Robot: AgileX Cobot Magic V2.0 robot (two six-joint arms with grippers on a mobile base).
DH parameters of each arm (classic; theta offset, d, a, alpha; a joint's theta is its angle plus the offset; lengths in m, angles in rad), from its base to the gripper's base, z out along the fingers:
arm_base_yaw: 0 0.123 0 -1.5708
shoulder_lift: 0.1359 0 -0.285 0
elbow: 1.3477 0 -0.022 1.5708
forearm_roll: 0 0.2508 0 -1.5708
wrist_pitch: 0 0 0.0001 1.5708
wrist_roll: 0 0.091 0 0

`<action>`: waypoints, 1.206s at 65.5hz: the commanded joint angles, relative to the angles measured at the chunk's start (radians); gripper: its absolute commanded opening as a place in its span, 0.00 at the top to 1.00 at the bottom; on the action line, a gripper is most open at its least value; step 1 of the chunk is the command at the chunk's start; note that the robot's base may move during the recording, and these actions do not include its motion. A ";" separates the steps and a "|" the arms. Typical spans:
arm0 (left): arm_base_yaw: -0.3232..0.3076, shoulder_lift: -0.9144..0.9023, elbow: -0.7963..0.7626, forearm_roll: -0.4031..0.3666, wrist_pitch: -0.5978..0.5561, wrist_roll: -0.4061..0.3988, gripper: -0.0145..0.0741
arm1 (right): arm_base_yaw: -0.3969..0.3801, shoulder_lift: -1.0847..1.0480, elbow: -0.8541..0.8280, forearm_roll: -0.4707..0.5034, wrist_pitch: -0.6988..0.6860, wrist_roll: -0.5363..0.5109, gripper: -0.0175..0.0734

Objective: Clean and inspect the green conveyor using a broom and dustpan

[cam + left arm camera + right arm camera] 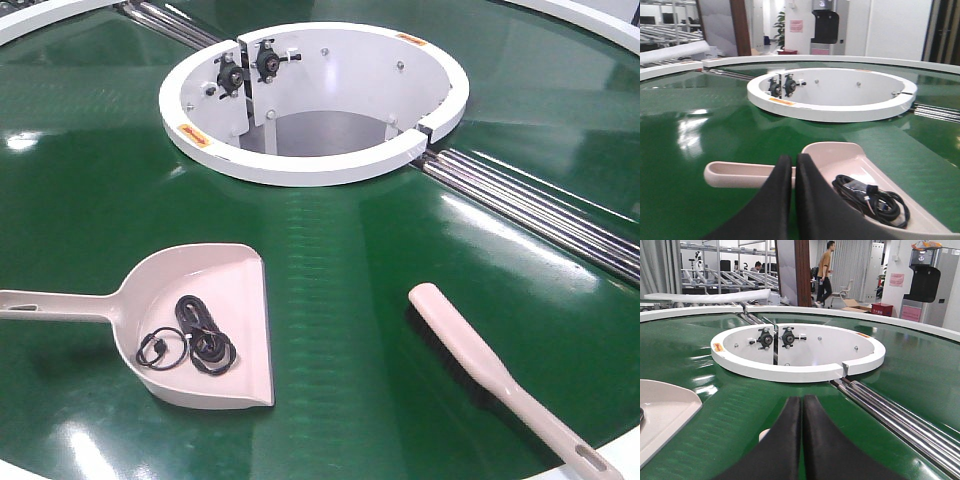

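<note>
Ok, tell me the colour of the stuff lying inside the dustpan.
Black cords and rings, lying in the pale beige dustpan; clearest in the exterior front-facing view.

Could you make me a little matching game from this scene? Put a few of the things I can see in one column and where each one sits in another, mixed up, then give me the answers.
Things:
1. dustpan
2. broom
3. white ring
4. black cords and rings

Places:
A. lying inside the beige scoop
B. at the middle of the green conveyor, around an opening
C. on the belt at front right, handle toward the near edge
D. on the belt at front left, handle pointing left

Pairs: 1-D, 2-C, 3-B, 4-A
</note>
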 commanded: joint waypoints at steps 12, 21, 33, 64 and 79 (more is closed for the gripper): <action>-0.010 -0.015 0.010 -0.001 -0.063 -0.005 0.84 | -0.006 0.019 -0.026 -0.011 -0.076 -0.005 0.82; -0.010 -0.015 0.010 -0.001 -0.063 -0.005 0.85 | -0.006 0.019 -0.026 -0.011 -0.075 -0.005 0.82; -0.010 -0.015 0.010 -0.001 -0.062 -0.005 0.84 | -0.006 0.019 -0.026 -0.011 -0.075 -0.005 0.82; -0.010 -0.015 0.010 -0.001 -0.062 -0.005 0.84 | -0.006 0.019 -0.026 -0.011 -0.075 -0.005 0.82; -0.010 -0.015 0.010 -0.001 -0.062 -0.005 0.84 | -0.043 0.019 -0.022 -0.009 -0.075 -0.014 0.82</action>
